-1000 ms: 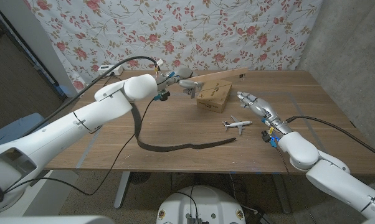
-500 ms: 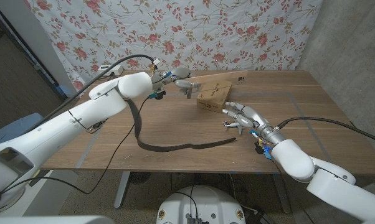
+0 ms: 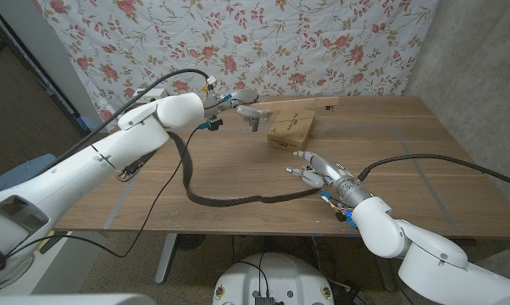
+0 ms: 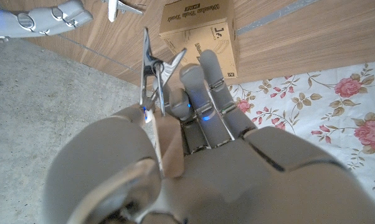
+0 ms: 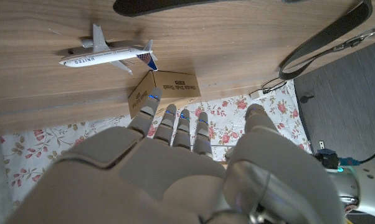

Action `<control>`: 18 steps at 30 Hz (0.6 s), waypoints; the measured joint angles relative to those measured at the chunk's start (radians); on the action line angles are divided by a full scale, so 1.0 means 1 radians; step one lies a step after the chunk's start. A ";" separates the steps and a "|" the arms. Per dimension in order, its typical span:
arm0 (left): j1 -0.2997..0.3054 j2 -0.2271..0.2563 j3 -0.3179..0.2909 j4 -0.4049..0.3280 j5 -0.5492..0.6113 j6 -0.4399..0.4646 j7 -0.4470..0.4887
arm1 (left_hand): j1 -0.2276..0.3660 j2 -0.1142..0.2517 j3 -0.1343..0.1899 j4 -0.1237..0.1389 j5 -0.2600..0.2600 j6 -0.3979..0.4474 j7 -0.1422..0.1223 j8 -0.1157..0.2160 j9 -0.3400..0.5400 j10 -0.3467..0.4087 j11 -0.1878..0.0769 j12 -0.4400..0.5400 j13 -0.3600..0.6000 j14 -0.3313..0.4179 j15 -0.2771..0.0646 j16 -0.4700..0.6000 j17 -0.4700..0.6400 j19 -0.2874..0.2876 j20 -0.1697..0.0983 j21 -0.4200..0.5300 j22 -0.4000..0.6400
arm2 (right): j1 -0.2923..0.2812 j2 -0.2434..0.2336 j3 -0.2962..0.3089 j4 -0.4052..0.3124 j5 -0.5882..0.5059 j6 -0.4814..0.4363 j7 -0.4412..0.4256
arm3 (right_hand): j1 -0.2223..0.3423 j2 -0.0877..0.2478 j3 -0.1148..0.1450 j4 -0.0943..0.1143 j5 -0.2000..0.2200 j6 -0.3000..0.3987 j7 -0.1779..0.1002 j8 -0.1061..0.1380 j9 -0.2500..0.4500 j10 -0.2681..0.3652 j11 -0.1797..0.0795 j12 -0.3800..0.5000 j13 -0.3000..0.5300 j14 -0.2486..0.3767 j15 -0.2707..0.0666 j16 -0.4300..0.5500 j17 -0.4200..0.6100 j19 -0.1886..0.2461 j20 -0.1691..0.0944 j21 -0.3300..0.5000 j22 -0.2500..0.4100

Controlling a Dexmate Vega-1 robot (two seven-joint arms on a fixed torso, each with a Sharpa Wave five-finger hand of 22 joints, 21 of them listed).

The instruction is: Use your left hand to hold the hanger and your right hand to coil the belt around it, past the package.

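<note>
Left robot hand (image 4: pixel 200 118) around a clip hanger (image 4: pixel 155 68), cardboard package (image 4: pixel 200 28) and toy plane (image 4: pixel 122 7) beyond.

The right hand (image 3: pixel 321 172) hides the toy plane (image 5: pixel 108 53) in the head view; the package (image 4: pixel 199 35) print is too small to read.

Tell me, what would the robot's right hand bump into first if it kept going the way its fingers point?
Probably the package: the right hand points forward and left across the table, above the belt's free end. Depth is unclear.

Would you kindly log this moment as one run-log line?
left robot hand: holds hanger | right robot hand: open above belt end | belt: uncoiled on table
</note>
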 measured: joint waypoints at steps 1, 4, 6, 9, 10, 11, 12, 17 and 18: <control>0.000 0.000 0.000 0.000 0.001 -0.004 -0.002 | 0.000 0.000 0.000 0.000 0.000 -0.003 -0.003 0.000 0.000 -0.004 0.002 0.003 0.000 -0.002 -0.002 0.000 0.000 0.000 0.000 0.000 -0.001 | 0.012 0.002 -0.018 -0.004 0.000 0.000 0.000 | 0.000 0.000 0.003 -0.003 0.000 0.000 0.000 0.000 0.000 0.000 0.000 0.000 0.000 0.000 0.000 0.000 0.000 0.000 0.000 0.000 0.000; 0.000 0.000 0.000 0.000 0.005 -0.021 -0.008 | 0.000 0.000 0.000 0.000 0.006 -0.003 -0.003 0.000 -0.005 -0.006 0.000 0.006 0.000 -0.007 0.000 0.009 0.000 0.000 0.000 0.000 -0.006 | 0.069 0.017 -0.101 -0.015 0.000 0.000 0.000 | 0.009 0.000 0.003 -0.012 0.000 0.000 0.000 0.000 0.000 -0.005 -0.005 0.000 0.000 -0.004 -0.004 -0.006 0.000 0.000 0.000 0.000 0.000; 0.000 0.000 0.000 0.000 0.009 -0.038 -0.016 | 0.000 0.000 0.000 0.000 0.008 -0.003 -0.003 0.000 -0.005 -0.006 0.000 0.007 0.000 -0.008 0.001 0.009 0.000 0.000 0.000 0.000 -0.006 | 0.095 0.024 -0.138 -0.017 0.000 0.000 0.000 | 0.018 0.000 0.009 -0.018 0.000 -0.005 0.005 0.000 0.000 -0.009 -0.002 -0.004 0.000 -0.005 -0.005 -0.006 0.000 0.000 0.000 -0.001 0.000; -0.014 -0.009 -0.004 0.036 0.012 -0.054 -0.023 | 0.000 0.000 0.000 0.000 0.014 -0.004 -0.004 0.000 -0.005 -0.006 0.000 0.007 0.000 -0.009 0.002 0.016 0.000 0.000 0.000 0.000 -0.011 | 0.137 0.038 -0.201 -0.017 -0.205 -0.160 0.130 | 0.025 -0.001 0.013 -0.021 0.000 -0.009 0.002 0.000 0.000 -0.016 -0.005 -0.004 0.000 -0.011 -0.011 -0.006 0.000 0.000 0.000 -0.008 0.000; -0.014 -0.009 -0.004 0.036 0.013 -0.062 -0.027 | -0.003 0.003 0.000 0.000 0.014 -0.005 -0.005 0.000 -0.005 -0.006 0.000 0.007 0.000 -0.009 0.002 0.016 0.000 0.000 0.000 0.004 -0.011 | 0.154 0.045 -0.227 -0.017 -0.205 -0.160 0.130 | 0.033 0.001 0.013 -0.023 0.000 -0.011 0.000 0.000 0.000 -0.016 -0.005 -0.004 0.000 -0.011 -0.011 -0.006 0.000 0.000 0.000 -0.008 0.000; -0.014 -0.009 -0.004 0.036 0.013 -0.064 -0.027 | -0.003 0.003 0.000 0.000 0.014 -0.005 -0.005 0.000 -0.005 -0.008 0.001 0.007 0.000 -0.009 0.002 0.017 0.000 0.000 0.000 0.004 -0.011 | 0.160 0.047 -0.235 -0.016 -0.205 -0.160 0.130 | 0.033 0.001 0.011 -0.026 0.000 -0.011 0.000 0.000 0.000 -0.016 -0.006 -0.004 0.000 -0.011 -0.011 -0.006 0.000 0.000 0.000 -0.008 0.000; -0.020 -0.013 -0.008 0.052 0.014 -0.070 -0.031 | -0.003 0.003 0.000 0.000 0.015 -0.005 -0.005 0.000 -0.005 -0.010 0.000 0.007 0.000 -0.009 0.002 0.021 0.000 -0.004 -0.004 0.004 -0.011 | 0.177 0.055 -0.262 -0.013 -0.329 -0.235 0.225 | 0.035 -0.002 0.013 -0.029 0.000 -0.011 0.000 0.000 0.000 -0.021 -0.010 -0.004 0.000 -0.011 -0.011 -0.006 0.000 0.000 0.000 -0.008 0.000; -0.024 -0.015 -0.014 0.064 0.016 -0.087 -0.041 | -0.003 0.003 -0.002 0.002 0.021 -0.007 -0.007 0.008 -0.009 -0.013 0.000 0.012 0.000 -0.016 -0.001 0.026 0.000 -0.006 -0.001 0.008 -0.015 | 0.216 0.082 -0.332 0.004 -0.482 -0.302 0.346 | 0.043 -0.002 0.017 -0.034 0.005 -0.011 0.000 0.000 0.000 -0.021 -0.011 -0.004 0.000 -0.016 -0.016 -0.006 0.000 0.000 0.000 -0.008 0.000; -0.024 -0.015 -0.014 0.064 0.016 -0.090 -0.043 | -0.003 0.003 -0.004 0.004 0.021 -0.007 -0.007 0.008 -0.009 -0.013 0.000 0.013 0.000 -0.018 0.000 0.029 -0.001 -0.007 0.000 0.008 -0.015 | 0.221 0.088 -0.344 0.008 -0.482 -0.302 0.346 | 0.044 -0.002 0.017 -0.034 0.005 -0.011 0.000 0.000 0.000 -0.021 -0.011 -0.004 0.000 -0.016 -0.016 -0.006 0.000 0.003 -0.003 -0.008 0.000</control>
